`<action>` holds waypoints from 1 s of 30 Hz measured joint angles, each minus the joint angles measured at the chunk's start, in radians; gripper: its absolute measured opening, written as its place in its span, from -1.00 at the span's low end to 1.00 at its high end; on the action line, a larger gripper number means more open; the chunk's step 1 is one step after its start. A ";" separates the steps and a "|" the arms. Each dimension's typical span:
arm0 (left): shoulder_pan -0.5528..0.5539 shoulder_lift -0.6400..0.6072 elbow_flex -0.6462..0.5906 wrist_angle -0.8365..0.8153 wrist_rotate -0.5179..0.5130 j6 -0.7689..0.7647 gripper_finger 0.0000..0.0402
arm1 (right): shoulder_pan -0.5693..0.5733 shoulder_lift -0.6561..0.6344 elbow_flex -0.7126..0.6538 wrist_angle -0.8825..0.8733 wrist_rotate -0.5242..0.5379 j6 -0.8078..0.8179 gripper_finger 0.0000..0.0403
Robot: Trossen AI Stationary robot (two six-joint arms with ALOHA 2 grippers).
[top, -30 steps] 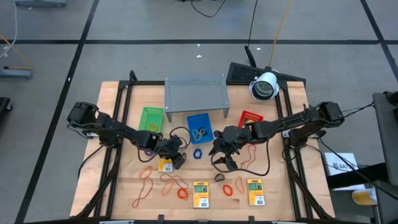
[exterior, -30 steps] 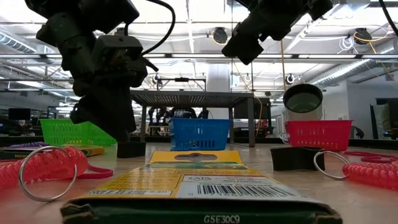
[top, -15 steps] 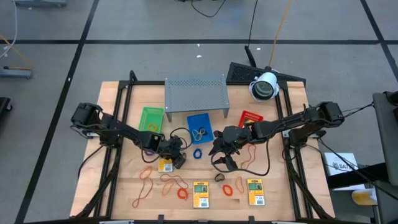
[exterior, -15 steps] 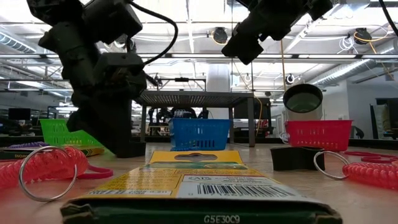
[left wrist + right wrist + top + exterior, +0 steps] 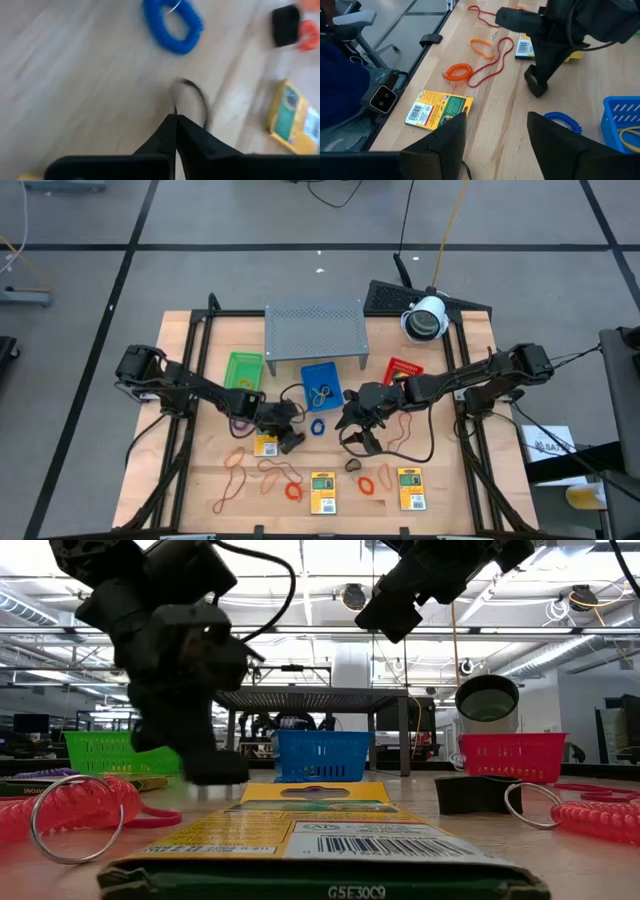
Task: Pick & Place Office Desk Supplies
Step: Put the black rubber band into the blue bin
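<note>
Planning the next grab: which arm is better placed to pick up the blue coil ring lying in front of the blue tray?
Probably the left. Its tool, fingers shut, sits low beside the blue coil ring; the right tool is open but higher.

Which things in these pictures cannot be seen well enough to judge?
- Left gripper: left wrist view is blurred by motion; the fingers look shut, but whether they hold anything cannot be told.
- Blue tray: in the high view its contents are too small to name.
- Nearest yellow packet: in the low view the bottom edge cuts it off.
- Right gripper: open, empty.
</note>
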 joint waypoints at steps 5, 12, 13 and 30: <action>0.003 -0.011 0.000 0.110 0.044 0.054 -0.98 | 0.000 0.000 0.000 0.000 0.040 0.001 0.00; 0.021 -0.117 0.000 0.230 0.097 0.159 -0.98 | -0.001 0.000 0.000 0.000 0.204 0.002 0.00; 0.021 -0.144 0.000 0.231 0.097 0.182 -0.98 | -0.001 0.000 0.000 0.000 0.219 0.001 0.00; 0.209 -0.327 0.000 0.248 -0.194 0.452 -0.99 | -0.001 0.000 0.000 0.150 0.367 -0.075 0.00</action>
